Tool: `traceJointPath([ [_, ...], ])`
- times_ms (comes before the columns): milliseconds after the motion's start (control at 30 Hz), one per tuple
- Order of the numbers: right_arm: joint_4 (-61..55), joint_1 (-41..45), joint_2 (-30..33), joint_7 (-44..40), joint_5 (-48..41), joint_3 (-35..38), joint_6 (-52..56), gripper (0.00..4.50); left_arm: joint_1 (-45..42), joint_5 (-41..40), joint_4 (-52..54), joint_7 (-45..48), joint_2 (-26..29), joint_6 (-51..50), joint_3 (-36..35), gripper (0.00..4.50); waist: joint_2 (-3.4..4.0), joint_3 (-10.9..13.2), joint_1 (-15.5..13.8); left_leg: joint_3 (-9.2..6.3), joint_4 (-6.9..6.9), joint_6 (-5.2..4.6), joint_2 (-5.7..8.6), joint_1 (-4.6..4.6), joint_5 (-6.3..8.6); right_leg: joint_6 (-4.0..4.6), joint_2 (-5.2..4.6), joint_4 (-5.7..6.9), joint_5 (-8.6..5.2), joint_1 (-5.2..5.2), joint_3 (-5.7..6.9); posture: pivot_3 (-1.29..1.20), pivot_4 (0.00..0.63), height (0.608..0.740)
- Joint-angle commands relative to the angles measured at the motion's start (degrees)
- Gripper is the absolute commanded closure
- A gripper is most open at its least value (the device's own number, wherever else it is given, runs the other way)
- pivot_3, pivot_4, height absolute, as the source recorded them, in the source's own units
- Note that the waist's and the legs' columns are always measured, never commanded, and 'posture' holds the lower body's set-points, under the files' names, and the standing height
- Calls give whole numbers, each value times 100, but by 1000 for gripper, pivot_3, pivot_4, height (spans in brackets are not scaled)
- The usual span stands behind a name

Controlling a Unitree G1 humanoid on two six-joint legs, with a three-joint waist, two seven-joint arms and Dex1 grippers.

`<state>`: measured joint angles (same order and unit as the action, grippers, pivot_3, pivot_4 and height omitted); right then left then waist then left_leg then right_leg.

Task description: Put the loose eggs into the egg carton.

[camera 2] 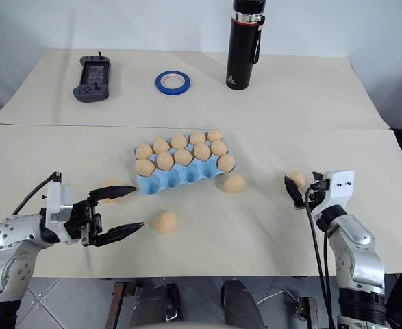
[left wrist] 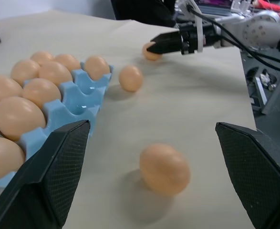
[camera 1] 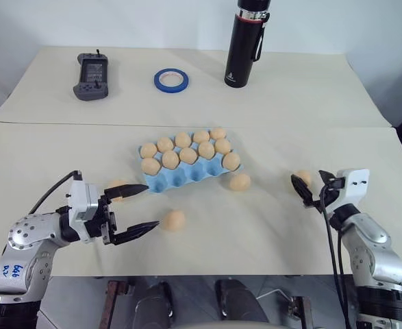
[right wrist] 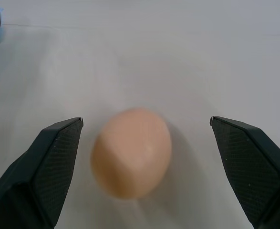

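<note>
Right now, the blue egg carton point(camera 1: 187, 173) sits in the middle of the frame on the cream table point(camera 1: 269, 233). Ten eggs fill its two back rows, and the front row of cups is bare but for one egg at its right end.

Four loose eggs lie on the table. One egg point(camera 1: 172, 220) is below the carton, a bit left of the middle. Another egg point(camera 1: 240, 181) lies just beside the carton's lower right corner. A third egg point(camera 1: 118, 188) is by the carton's left end, partly behind a black finger. The fourth egg point(camera 1: 303, 178) is far over on the right side.

The left gripper point(camera 1: 132, 210) is at the lower left. Its two black fingers are spread wide and hold nothing. The egg below the carton lies just to the right of its tips.

The right gripper point(camera 1: 303, 192) is at the right of the frame. Its fingers are also wide apart, and the far right egg point(right wrist: 131, 152) sits on the table between them, not squeezed.

At the top of the frame are a grey controller point(camera 1: 91, 76), a blue tape ring point(camera 1: 172, 80) and a tall black bottle point(camera 1: 245, 44).
</note>
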<state>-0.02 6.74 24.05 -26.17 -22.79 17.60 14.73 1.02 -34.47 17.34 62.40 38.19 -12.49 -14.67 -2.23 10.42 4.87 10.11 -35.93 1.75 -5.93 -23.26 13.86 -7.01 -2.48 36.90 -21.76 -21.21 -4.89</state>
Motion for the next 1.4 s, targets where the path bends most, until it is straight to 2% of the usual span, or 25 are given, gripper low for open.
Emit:
traceJointPath([
  [33,187,94,2,-40,109,-54,-176,0,55,-79,205,-73,-30,95,-82,22,0,0,2,0,-2,0,0,0,0,0,0,0,0,1,0,0,150,740],
  [167,396,207,8,17,161,-97,-135,0,116,-92,242,-129,-43,116,-96,22,4,2,10,1,-4,-2,0,1,-1,-1,0,4,0,0,-2,0,150,740],
  [400,329,221,29,7,145,-71,-169,2385,270,-125,329,-206,-88,209,-144,0,5,3,5,0,-3,-1,0,1,-2,-1,0,6,0,-1,-1,0,150,740],
  [467,173,209,52,-16,94,-49,-147,2906,292,-125,326,-231,-114,237,-154,0,5,3,6,0,-3,-1,0,1,-2,0,0,6,0,-1,-1,0,150,740],
  [500,83,197,64,-24,76,-46,-136,3030,308,-127,327,-236,-122,248,-163,0,5,3,7,1,-3,-1,0,1,-2,0,0,6,0,-1,-1,0,150,740],
  [633,-742,314,95,-23,-221,-176,382,3138,346,-145,273,-283,-180,321,-234,0,16,10,11,0,-3,-1,-1,1,-2,0,0,8,0,-2,-3,0,150,740],
  [700,-1286,528,113,-37,-363,-488,917,3138,388,-134,205,-277,-198,385,-287,0,18,11,28,0,-4,0,-3,1,-2,0,1,11,0,-4,-5,0,150,740],
  [833,-1660,878,46,49,-440,-804,1473,3138,412,-90,68,-282,-205,496,-347,0,18,10,18,0,-2,3,-5,1,-3,1,2,17,0,-10,-4,0,150,740],
  [967,-1467,1553,-213,123,-342,-1382,1897,3138,393,-73,-56,-293,-206,594,-436,0,17,11,5,2,2,2,-1,-7,-1,2,-3,12,-1,-18,-2,0,150,740],
  [1067,-1113,1878,-429,27,-82,-1778,1714,3138,418,-92,-55,-320,-192,615,-500,0,18,10,12,6,2,1,-2,-8,-1,2,-2,14,-1,-23,-2,0,150,740],
  [1400,-746,2036,-645,-475,205,-2435,1455,3138,499,-101,39,-411,-227,618,-571,0,18,11,21,10,0,4,-6,-17,0,1,4,13,-1,-32,3,0,150,740],
])
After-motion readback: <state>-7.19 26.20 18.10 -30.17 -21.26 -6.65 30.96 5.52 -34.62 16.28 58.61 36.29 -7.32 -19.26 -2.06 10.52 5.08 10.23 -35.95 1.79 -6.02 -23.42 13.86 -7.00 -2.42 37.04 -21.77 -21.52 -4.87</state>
